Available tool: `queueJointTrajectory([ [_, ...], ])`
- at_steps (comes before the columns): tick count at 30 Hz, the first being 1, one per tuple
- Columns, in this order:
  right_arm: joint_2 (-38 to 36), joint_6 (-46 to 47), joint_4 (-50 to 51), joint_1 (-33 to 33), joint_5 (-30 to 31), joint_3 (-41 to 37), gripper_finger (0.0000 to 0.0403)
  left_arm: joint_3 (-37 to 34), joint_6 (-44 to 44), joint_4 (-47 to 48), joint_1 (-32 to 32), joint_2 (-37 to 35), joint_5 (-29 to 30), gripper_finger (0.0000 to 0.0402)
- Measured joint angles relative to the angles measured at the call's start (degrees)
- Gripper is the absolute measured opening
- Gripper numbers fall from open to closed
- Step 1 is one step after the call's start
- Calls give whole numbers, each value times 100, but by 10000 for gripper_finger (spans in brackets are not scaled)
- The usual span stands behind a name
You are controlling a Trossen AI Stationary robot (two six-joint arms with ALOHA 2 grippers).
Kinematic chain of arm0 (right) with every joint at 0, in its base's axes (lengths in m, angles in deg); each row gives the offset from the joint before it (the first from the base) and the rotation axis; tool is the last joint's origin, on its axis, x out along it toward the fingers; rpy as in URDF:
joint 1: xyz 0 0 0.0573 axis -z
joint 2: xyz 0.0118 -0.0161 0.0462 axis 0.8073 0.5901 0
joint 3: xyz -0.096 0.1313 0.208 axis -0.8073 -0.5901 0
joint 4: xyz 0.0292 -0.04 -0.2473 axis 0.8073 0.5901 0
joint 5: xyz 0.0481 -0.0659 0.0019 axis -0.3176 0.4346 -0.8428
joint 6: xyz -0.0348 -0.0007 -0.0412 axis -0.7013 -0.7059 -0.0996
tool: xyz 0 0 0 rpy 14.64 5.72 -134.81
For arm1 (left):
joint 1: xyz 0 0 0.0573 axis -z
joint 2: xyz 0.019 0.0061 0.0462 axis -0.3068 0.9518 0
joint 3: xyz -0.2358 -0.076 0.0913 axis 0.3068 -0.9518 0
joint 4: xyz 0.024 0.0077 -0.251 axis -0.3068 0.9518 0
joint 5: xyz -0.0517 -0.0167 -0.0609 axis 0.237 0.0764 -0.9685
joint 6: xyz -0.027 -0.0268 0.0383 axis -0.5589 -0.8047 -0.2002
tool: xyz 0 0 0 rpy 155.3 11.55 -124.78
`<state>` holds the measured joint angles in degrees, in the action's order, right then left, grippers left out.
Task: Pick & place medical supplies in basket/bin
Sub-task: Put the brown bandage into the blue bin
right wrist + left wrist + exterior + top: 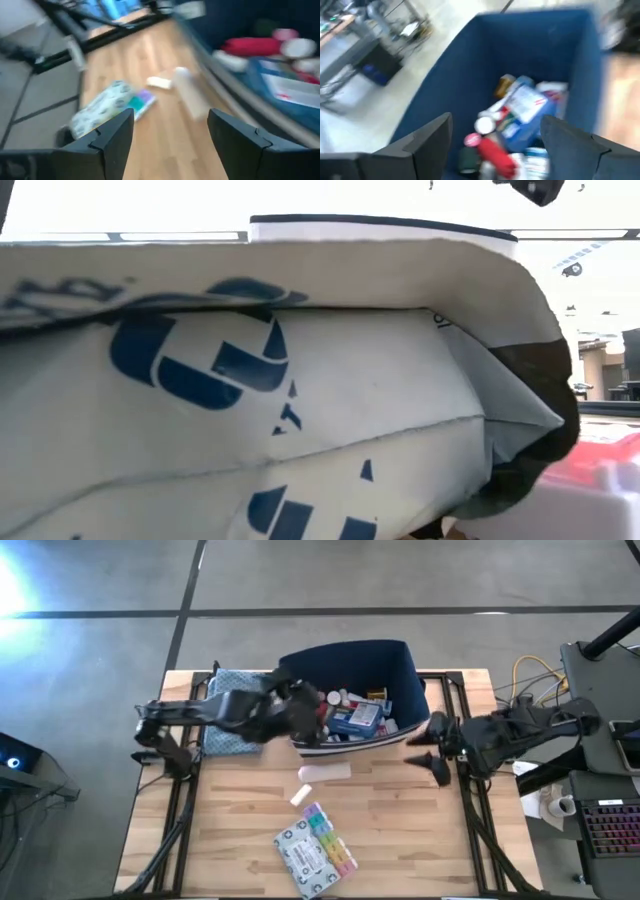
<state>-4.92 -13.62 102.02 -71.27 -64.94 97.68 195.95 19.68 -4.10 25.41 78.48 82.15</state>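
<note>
The navy-blue bin (395, 670) stands at the table's far middle with several supplies (355, 718) inside: a blue pouch, bottles and a red tube, which also show in the left wrist view (520, 107). My left gripper (320, 720) hangs open and empty over the bin's left near part; its own view shows it (495, 150) above the supplies. My right gripper (428, 758) is open and empty just right of the bin. A flat whitish item (325, 772), a small white tube (302, 796), the pill organiser (333, 838) and the grey-white packet (300, 855) lie on the table.
The blue patterned cloth (222, 725) lies left of the bin, under my left arm. A white packet with blue print (250, 400) fills the low view, and the bin's white stripe (380, 225) shows behind it. Bare wood lies near the table's right and left near corners.
</note>
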Motion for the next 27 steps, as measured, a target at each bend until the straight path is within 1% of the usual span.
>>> queueJointTrajectory([
  [3, 263, -58, -122, -403, 0, -25, 242, -25, -572, 97, 508, -248, 15, 280],
  [6, 661, -393, -30, -558, -14, -223, 242, -121, -1339, 356, 968, -404, 18, 281],
  [8, 974, -496, -82, -598, -178, -418, 242, -261, -1813, 555, 1248, -456, 32, 281],
  [12, 1781, -604, -126, -595, -232, -684, 242, -784, -2710, 738, 1687, -486, 43, 281],
  [16, 2579, -1233, -645, -561, 44, -752, 250, -1508, -3611, 770, 1954, -497, -46, 281],
  [19, 3129, -1660, -1148, -504, 61, -587, 269, -1970, -4365, 784, 2065, -499, -398, 281],
  [22, 3647, -2102, -1324, -390, 209, -265, 291, -2297, -5014, 768, 2207, -499, -593, 281],
  [25, 4175, -2438, -1342, -244, 593, 100, 313, -2541, -5374, 769, 2353, -501, -598, 281],
  [27, 4521, -2570, -1348, -98, 705, 365, 325, -2657, -5474, 767, 2436, -501, -613, 281],
])
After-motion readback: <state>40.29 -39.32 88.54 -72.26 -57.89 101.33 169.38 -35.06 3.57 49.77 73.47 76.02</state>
